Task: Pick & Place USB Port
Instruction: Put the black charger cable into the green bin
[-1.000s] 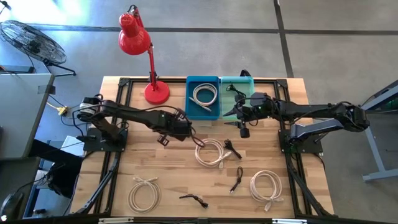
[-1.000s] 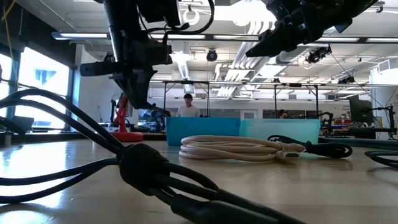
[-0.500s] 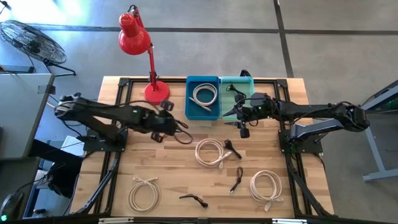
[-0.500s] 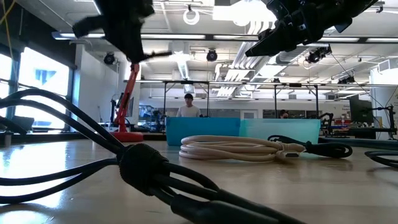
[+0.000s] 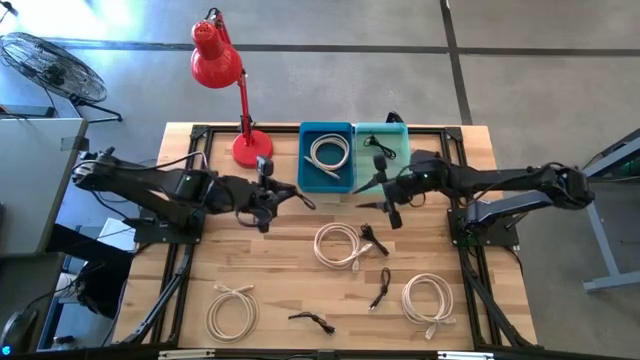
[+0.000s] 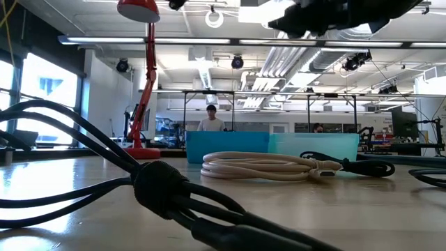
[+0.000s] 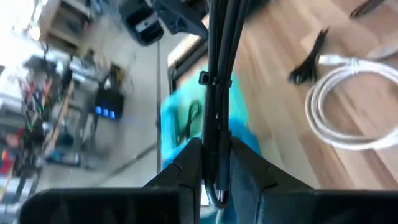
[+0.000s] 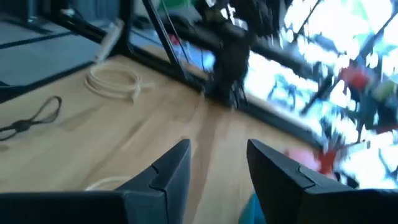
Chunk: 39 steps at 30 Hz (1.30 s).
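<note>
My left gripper (image 5: 268,194) hovers over the table left of the blue bin (image 5: 326,180) and is shut on a black USB cable (image 5: 296,196). My right gripper (image 5: 372,197) is open with nothing between its fingers (image 8: 168,171), in front of the teal bin (image 5: 400,135). A white coil (image 5: 328,152) lies in the blue bin and a black cable (image 5: 380,160) in the teal one. Other white coils (image 5: 338,245) (image 5: 428,298) (image 5: 232,310) and black cables (image 5: 375,238) (image 5: 381,288) (image 5: 312,321) lie flat on the table. My left gripper pinches the bundled black cable (image 7: 217,134) between its two fingers (image 7: 186,171). The fingers lie along the cable, which runs straight out past the fingertips, with a tie (image 7: 214,79) farther along it. The cable is lifted clear of the table, its free end (image 5: 307,202) pointing toward the table's right.
A red desk lamp (image 5: 245,140) stands at the far edge, left of the bins. The low view shows a black cable (image 6: 153,188) close in front and a white coil (image 6: 265,166) before the bins. A person (image 6: 211,118) stands in the room beyond.
My left gripper has moved up and slightly toward the table's far edge, away from the middle white coil, carrying the black cable clear of the table; it has risen out of the low view. My right gripper has also risen and turned near the teal bin.
</note>
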Tool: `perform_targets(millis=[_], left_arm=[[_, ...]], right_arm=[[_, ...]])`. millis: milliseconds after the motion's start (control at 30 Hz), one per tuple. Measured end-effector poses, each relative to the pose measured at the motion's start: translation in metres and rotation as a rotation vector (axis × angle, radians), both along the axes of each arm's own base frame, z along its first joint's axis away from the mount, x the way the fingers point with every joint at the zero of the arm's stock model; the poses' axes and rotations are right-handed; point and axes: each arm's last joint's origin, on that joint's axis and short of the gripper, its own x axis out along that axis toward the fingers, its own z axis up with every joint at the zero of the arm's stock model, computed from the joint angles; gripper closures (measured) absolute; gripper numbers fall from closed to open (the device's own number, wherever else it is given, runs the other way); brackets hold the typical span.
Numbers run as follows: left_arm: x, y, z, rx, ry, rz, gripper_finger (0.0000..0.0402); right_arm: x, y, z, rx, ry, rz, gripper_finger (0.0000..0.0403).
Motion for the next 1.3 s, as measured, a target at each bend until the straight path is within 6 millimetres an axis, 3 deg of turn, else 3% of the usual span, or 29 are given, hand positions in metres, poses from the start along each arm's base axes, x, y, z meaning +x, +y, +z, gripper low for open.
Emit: perform_targets(millis=[300,500,933,1300], left_arm=[[0.016,0.007,-0.013,0.007,-0.248,-0.188,0.0354],[0.021,0.021,-0.023,-0.042,-0.395,-0.351,0.0354],[0.060,0.043,-0.057,-0.127,-0.493,-0.584,0.0354],[0.078,0.059,-0.067,-0.152,-0.566,-0.697,0.0354]], right_arm=[[0.004,0.032,0.013,-0.194,-0.186,0.150,0.0252],[0.004,0.043,0.019,-0.226,-0.245,0.100,0.0253],[0.004,0.047,0.020,-0.237,-0.260,0.095,0.0252],[0.004,0.047,0.019,-0.236,-0.250,0.096,0.0253]])
